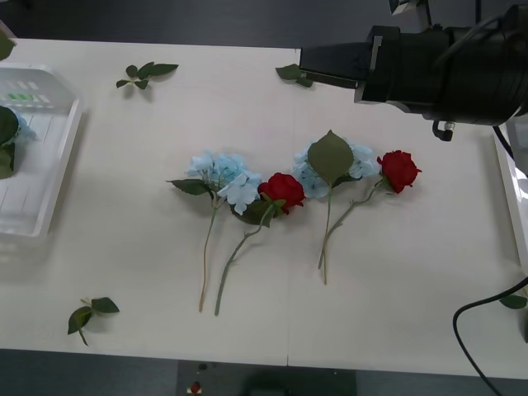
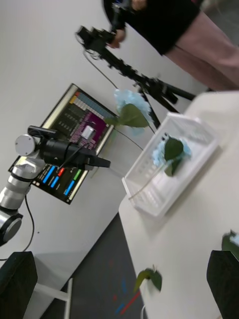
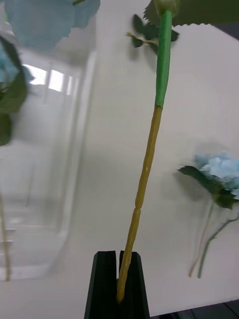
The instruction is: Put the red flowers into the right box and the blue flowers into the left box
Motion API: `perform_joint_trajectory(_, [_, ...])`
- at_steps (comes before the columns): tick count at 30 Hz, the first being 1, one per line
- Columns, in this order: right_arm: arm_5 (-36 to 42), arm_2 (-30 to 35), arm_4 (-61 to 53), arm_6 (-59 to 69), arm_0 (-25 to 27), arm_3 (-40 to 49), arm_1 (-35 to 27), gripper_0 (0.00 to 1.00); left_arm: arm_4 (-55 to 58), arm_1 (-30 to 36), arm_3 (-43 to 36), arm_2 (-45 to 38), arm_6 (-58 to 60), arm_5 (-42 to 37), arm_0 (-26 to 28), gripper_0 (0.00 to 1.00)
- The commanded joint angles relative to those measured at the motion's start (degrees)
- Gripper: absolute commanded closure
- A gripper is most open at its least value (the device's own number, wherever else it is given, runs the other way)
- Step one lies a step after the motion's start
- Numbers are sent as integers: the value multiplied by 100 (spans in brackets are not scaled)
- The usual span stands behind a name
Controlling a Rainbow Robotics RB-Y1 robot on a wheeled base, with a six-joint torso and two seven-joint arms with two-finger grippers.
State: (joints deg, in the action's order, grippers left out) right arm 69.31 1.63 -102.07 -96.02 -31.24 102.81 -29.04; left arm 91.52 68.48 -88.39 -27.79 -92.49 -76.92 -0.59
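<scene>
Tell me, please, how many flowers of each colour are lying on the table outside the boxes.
Blue flowers: 2
Red flowers: 2
Total: 4

Bright even light, soft shadows, blurred foreground

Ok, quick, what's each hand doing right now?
Left hand: closed on a blue flower's stem.
Right hand: open, holding nothing.
</scene>
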Motion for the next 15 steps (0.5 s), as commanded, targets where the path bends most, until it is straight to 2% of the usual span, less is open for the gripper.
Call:
perform_joint_trajectory(1, [12, -93, 556, 1077, 48, 134, -375, 0, -530, 219, 621, -7, -771, -25, -29, 100])
perform_joint_trajectory(6, [153, -128, 1426, 2175, 144, 213, -507, 0, -882, 219, 1289, 19, -1192, -34, 86, 100])
perform_joint_trajectory(12, [601, -128, 2253, 3292, 144, 310, -586, 0, -873, 236, 1790, 450, -1421, -34, 103, 100])
perform_joint_trajectory(15, [1075, -128, 2894, 4258, 144, 451, -638, 0, -785, 245, 2019, 731, -1518, -34, 103, 100])
